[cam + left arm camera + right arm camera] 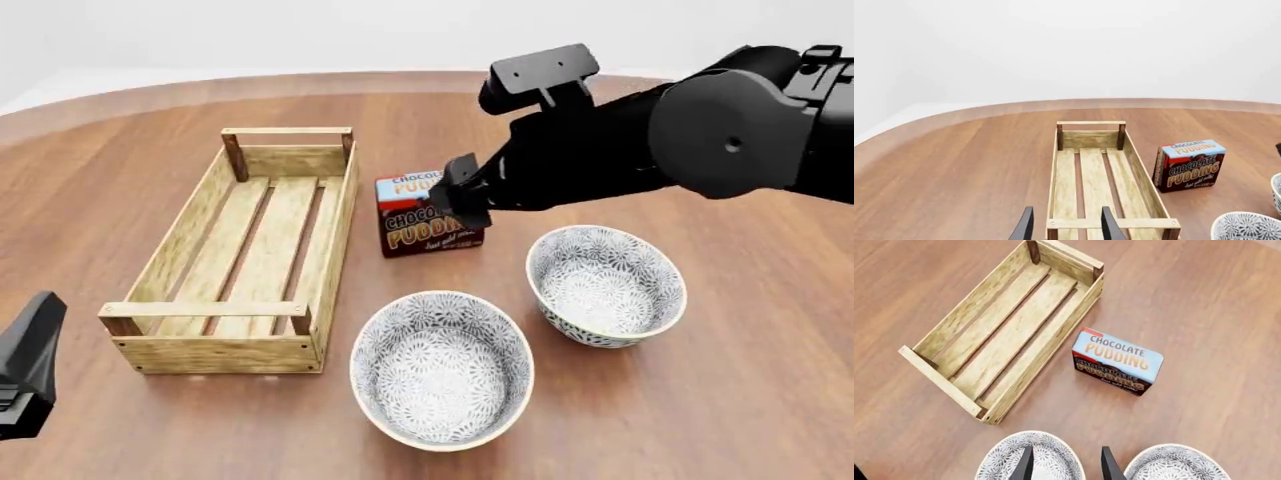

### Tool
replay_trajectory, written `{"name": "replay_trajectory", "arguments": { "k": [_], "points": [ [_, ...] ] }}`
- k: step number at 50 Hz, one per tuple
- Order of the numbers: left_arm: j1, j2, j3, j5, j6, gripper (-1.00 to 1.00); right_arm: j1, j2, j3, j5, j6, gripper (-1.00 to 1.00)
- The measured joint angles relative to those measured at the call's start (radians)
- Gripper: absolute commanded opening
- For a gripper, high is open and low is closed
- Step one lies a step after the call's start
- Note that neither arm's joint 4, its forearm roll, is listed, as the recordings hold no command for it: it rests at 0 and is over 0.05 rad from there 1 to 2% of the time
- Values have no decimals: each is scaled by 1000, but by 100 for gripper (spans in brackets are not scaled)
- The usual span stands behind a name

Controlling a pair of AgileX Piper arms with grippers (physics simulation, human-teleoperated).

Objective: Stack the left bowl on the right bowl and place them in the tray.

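1. A round wooden tabletop (pixel 747 400) with reddish-brown grain fills most of the front view.
2. Its curved far edge carries a lighter rim.
3. Beyond that edge stands a plain white backdrop (pixel 1067 45), evenly and softly lit.

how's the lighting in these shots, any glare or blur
Front view: even, soft light, faint shadow under the long light-wood slatted tray; no glare. Right wrist view: sharp, the lettering on the small chocolate pudding box reads clearly. Left wrist view: crisp, blank white background.
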Motion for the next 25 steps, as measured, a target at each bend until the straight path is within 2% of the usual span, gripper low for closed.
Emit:
{"name": "replay_trajectory", "arguments": {
  "k": [25],
  "points": [
    [0,0,0,0,0,100,34,150,-64,55,-23,100]
  ]
}}
